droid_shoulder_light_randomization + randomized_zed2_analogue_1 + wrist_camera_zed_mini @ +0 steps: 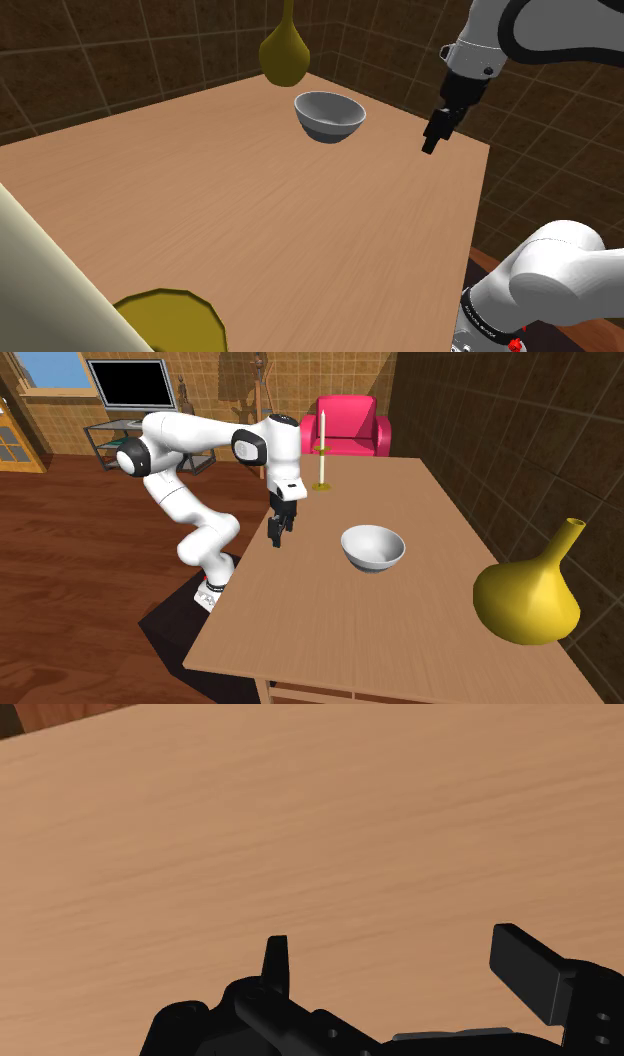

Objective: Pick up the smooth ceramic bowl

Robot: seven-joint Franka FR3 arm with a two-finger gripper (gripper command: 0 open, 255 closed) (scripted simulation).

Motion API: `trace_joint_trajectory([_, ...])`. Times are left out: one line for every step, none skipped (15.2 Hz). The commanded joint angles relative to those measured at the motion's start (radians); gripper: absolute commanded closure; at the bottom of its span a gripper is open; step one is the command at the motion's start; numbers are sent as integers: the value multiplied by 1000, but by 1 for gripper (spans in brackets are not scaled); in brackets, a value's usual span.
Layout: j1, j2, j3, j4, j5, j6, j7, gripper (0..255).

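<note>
A broad table (pixel 250 220) of pale wood with fine, straight grain carries the bowl (pixel 328 116). The bowl sits upright on the tabletop toward one short end, and the wood right around it is bare.

The white arm (pixel 190 442) has smooth, rounded links and dark joints. It rises to the left of the bowl in the second exterior view and bends over the table's edge.

A plump pink armchair (pixel 345 422) with soft rolled arms stands far behind the bowl in that same view.

A mustard-yellow vase (pixel 527 592) stands right of the bowl and nearer the camera. It has a fat, faceted belly that tapers to a thin neck, and it is apart from the bowl.

The bowl itself is round and deep. Its grey outside is smooth, its inside paler, and it narrows to a small foot.

The black gripper (pixel 431 147) hangs to the shoulder view's right of the bowl, well apart from it and above the tabletop. Its flat, blocky fingers (pixel 525 964) are spread wide with only wood grain between them — they clasp nothing.

A slim white candle (pixel 322 447) in a small brass holder stands beyond the bowl, near the table's far end.
</note>
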Motion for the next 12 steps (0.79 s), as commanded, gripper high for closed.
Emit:
trace_joint_trajectory([0,0,0,0,0,0,0,0])
trace_joint_trajectory([3,35,16,28,8,5,19,0])
trace_joint_trajectory([6,71,31,58,15,9,37,0])
trace_joint_trajectory([8,106,46,88,21,12,56,0])
trace_joint_trajectory([10,142,61,120,26,14,75,0])
trace_joint_trajectory([11,178,76,153,30,15,93,0])
trace_joint_trajectory([12,215,91,187,33,16,112,0])
trace_joint_trajectory([14,252,105,222,35,15,131,0])
trace_joint_trajectory([15,289,119,259,35,14,149,0])
trace_joint_trajectory([16,326,132,297,35,11,169,0])
trace_joint_trajectory([17,364,146,336,33,7,188,0])
trace_joint_trajectory([19,403,159,377,30,3,207,0])
